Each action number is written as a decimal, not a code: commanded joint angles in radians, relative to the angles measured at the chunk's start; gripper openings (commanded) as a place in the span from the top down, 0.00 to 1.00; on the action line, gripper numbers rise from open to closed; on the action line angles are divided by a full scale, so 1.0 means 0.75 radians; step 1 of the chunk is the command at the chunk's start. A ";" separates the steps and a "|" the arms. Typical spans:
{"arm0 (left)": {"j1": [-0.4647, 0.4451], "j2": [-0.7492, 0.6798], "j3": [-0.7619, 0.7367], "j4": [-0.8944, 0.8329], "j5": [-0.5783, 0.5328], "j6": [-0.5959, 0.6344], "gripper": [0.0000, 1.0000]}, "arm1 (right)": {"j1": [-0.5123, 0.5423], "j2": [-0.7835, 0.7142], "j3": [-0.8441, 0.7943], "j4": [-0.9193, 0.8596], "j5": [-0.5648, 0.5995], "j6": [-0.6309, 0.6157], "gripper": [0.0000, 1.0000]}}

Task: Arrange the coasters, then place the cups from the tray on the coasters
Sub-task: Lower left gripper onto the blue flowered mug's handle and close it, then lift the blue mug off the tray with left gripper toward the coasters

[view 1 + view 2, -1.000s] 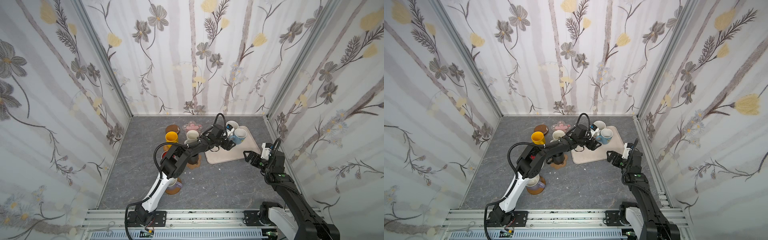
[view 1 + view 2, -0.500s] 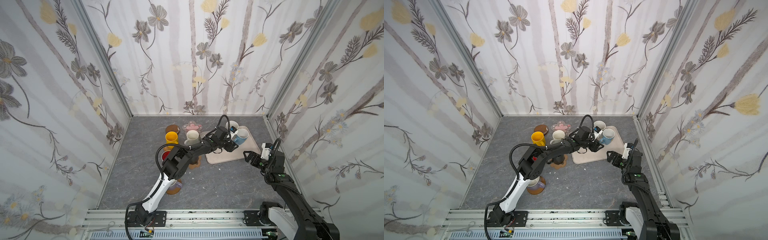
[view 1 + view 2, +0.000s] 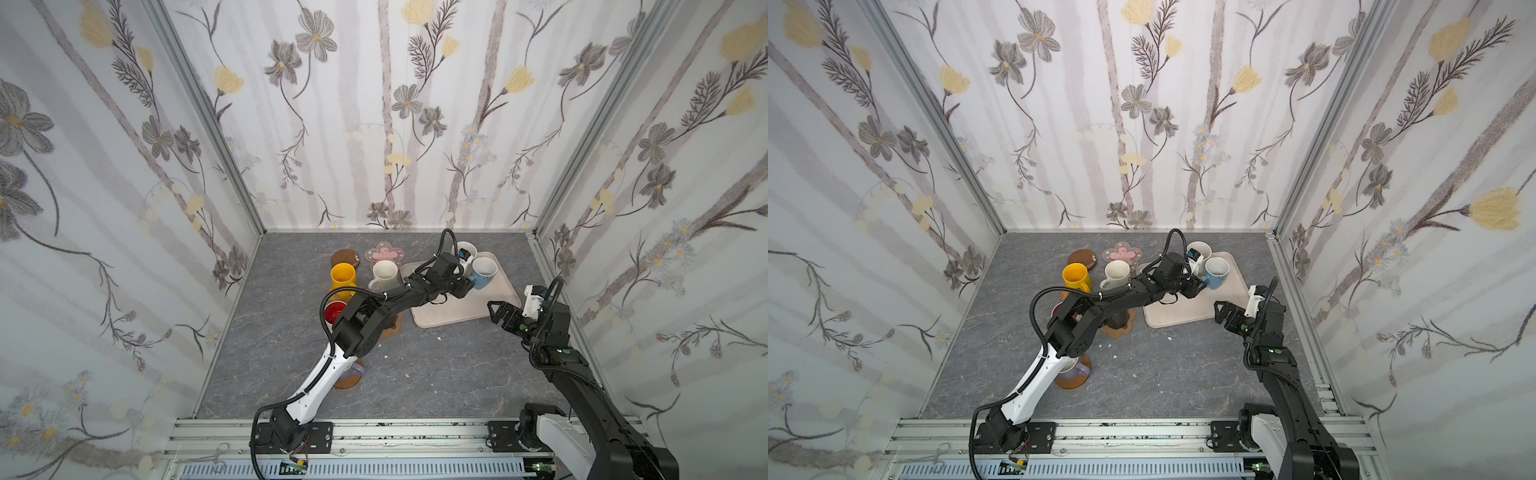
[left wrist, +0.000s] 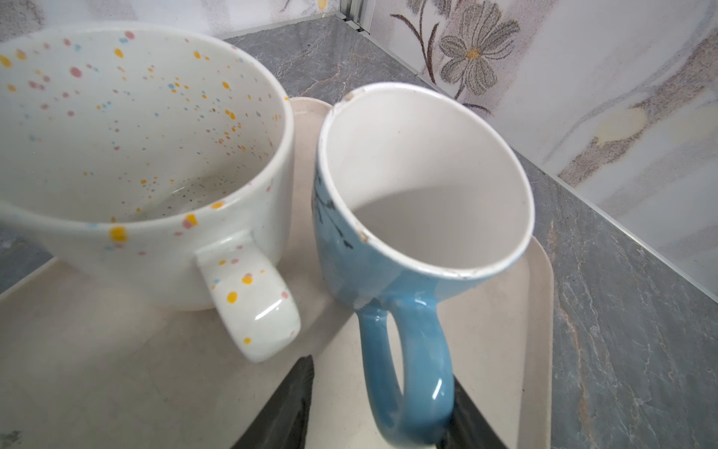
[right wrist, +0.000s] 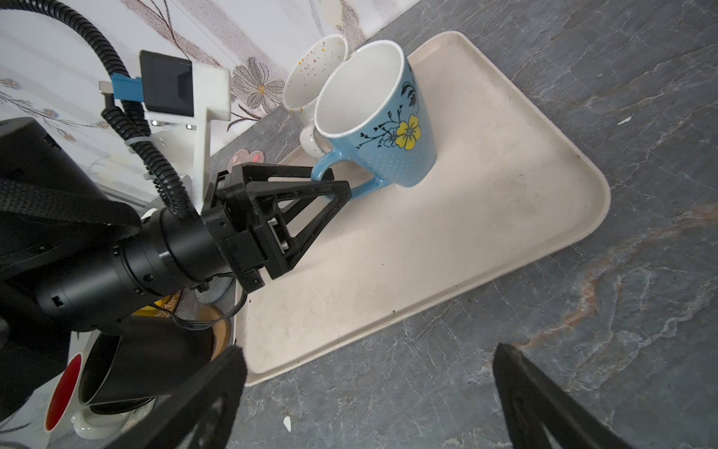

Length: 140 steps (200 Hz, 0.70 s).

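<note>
left end effector [image 4: 382, 373]: part-open astride handle [image 4: 427, 388], one finger touching, not clamped | blue mug [image 4: 349, 248]: upright on tray [image 4: 116, 369], directly ahead | handling: likely stiff glazed ceramic, slippery, chippable; grip handle mid-loop | right end effector [image 3: 497, 312]: spread wide, empty

Bright, even diffuse light; soft shadows; glare spots on glossy light-blue ceramic mug [image 4: 423, 186]; top views bowed at edges.

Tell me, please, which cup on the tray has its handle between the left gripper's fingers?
The light blue cup: the left gripper straddles its handle; the speckled white cup has its handle outside the jaws.
</note>
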 commanded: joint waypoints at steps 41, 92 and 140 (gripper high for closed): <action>0.000 0.061 0.085 0.019 0.050 -0.027 0.58 | -0.006 0.015 -0.002 0.066 -0.012 0.008 0.00; -0.004 0.082 0.114 0.017 0.042 -0.025 0.72 | -0.012 0.018 0.000 0.076 -0.021 0.012 0.00; -0.010 0.063 0.110 0.016 0.050 0.001 0.84 | -0.016 0.018 -0.001 0.075 -0.029 0.015 0.00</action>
